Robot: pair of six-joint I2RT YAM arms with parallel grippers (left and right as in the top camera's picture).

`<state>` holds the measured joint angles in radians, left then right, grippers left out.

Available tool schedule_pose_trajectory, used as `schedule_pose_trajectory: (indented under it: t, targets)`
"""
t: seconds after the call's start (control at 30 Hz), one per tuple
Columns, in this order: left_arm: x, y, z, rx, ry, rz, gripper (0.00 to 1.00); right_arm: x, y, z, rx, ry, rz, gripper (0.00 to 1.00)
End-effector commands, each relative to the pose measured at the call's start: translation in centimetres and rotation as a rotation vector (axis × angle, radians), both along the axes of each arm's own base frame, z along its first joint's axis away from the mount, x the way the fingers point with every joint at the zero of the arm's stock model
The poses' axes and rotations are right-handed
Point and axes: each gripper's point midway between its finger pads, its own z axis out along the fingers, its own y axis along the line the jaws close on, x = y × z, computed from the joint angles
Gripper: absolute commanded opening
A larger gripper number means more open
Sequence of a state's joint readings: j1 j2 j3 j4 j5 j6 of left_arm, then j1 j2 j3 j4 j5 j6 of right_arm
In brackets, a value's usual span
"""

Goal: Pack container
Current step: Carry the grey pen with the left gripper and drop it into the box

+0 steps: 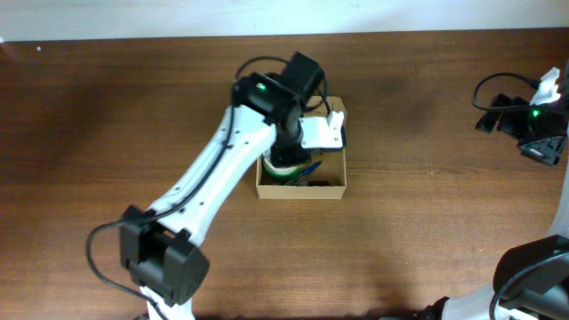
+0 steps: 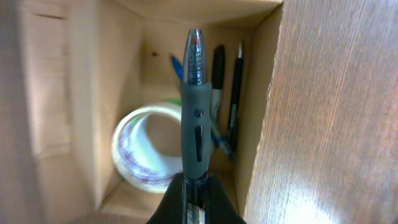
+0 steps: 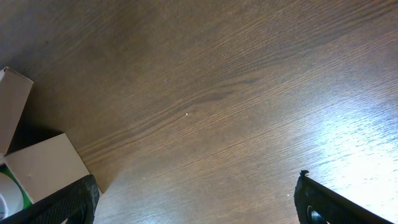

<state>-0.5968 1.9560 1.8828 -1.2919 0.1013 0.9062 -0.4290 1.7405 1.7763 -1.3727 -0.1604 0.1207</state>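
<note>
Container [image 1: 302,189] sits near the middle of the table [image 1: 107,107], slightly right of centre, top open, with the left arm's wrist over it. Overhead view hides most of the contents under that wrist; only a bit of blue and green shows. Left wrist view looks down into the box: a tape roll [image 2: 144,149], round, glossy and pale, lies on the floor at left. Two black pens [image 2: 218,78] and a blue pen [image 2: 176,65] lie along the right wall. Left gripper [image 2: 196,194] is closed tight on a pen [image 2: 194,106] with a grey rubber grip and a clear tip, pointing into the box. Box walls are plain matte tan cardboard, edges slightly rough.

Right gripper [image 3: 198,186] is well apart, at the table's right edge in the overhead view. Its wrist view shows the black fingers [image 3: 68,205] spread wide with nothing between them, and cardboard corners at the far left.

Tabletop is dark brown wood grain with glare at lower right. A pale wall strip runs along the top.
</note>
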Motion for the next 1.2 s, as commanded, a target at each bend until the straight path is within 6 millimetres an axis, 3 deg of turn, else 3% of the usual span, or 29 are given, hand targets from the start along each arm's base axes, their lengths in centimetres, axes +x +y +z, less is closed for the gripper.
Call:
schedule_pose_trajectory:
  t: [0.0, 0.23, 0.67, 0.73, 0.9, 1.0, 1.07, 1.17]
  targets:
    - [-0.5, -0.3, -2.4, 0.026, 0.043, -0.037, 0.02, 0.0, 0.0, -0.3, 0.012, 0.005, -0.002, 0.99]
    - [-1.0, -0.4, -5.2, 0.052, 0.113, -0.024, 0.02, 0.0, 0.0, -0.3, 0.012, 0.005, -0.002, 0.99]
    - [-2.0, -0.9, -8.5, 0.087, 0.196, -0.032, 0.03, 0.0, 0.0, -0.3, 0.012, 0.005, -0.002, 0.99]
    - [-2.2, -1.2, -8.6, 0.088, 0.195, -0.036, 0.03, 0.0, 0.0, -0.3, 0.012, 0.005, -0.002, 0.99]
    - [-2.2, -1.6, -8.6, 0.092, 0.185, -0.020, 0.25, 0.0, 0.0, -0.3, 0.012, 0.005, -0.002, 0.99]
    - [-1.4, -1.2, -8.1, 0.118, 0.148, 0.040, 0.27, 0.0, 0.0, -0.3, 0.012, 0.005, -0.002, 0.99]
    - [-0.4, -1.0, -7.0, 0.128, 0.098, 0.088, 0.33, 0.0, 0.0, -0.3, 0.012, 0.005, -0.002, 0.99]
    - [1.3, -0.8, -3.7, 0.109, -0.011, 0.148, 0.36, 0.0, 0.0, -0.3, 0.012, 0.005, -0.002, 0.99]
